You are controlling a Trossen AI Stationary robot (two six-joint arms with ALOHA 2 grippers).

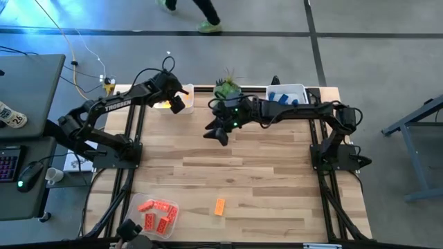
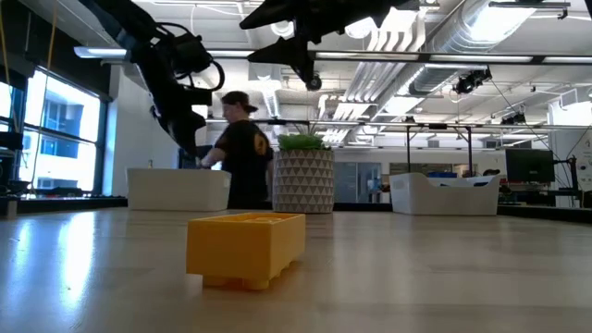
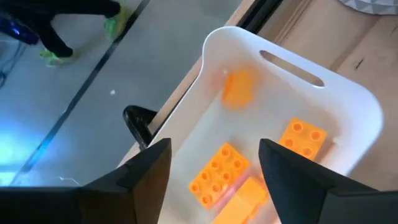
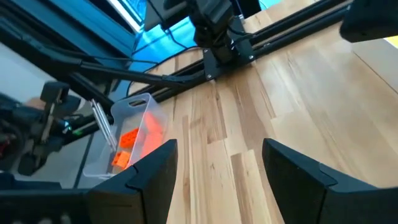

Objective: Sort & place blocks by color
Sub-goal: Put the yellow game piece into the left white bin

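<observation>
My left gripper point(image 3: 214, 149) hangs open over the white tray point(image 1: 168, 97) at the table's far left. Two yellow-orange blocks point(image 3: 219, 174) point(image 3: 303, 137) lie on that tray's floor, and a third point(image 3: 239, 87) shows blurred below the fingers, touching neither. My right gripper point(image 1: 216, 133) is open and holds nothing, above the bare wood at the table's far middle, beside the plant. A lone yellow-orange block point(image 1: 219, 206) lies flat on the table near the front edge. Red-orange blocks point(image 1: 156, 214) lie in a clear tray point(image 4: 134, 112) at the near left. Blue blocks point(image 1: 282, 97) fill the white tray at the far right.
A green potted plant point(image 1: 225, 90) stands at the far edge between the two white trays, close to my right arm. A person point(image 2: 242, 148) stands beyond the table's far side. Bare wood stretches across the table's middle point(image 1: 256, 173).
</observation>
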